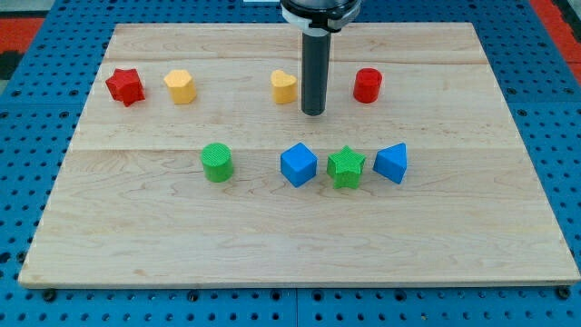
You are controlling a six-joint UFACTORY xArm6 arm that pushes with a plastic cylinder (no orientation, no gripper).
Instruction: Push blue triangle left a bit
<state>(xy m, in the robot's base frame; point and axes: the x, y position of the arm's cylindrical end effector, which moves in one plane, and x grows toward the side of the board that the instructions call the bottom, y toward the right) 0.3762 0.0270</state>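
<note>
A straight dark grey rod under a black collar with a white ring, my tip (313, 113) blunt and round

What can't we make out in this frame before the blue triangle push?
- Arm above the rod: cut off by the view's top edge.
- Whether my tip touches the board: single camera view, cannot tell.
</note>
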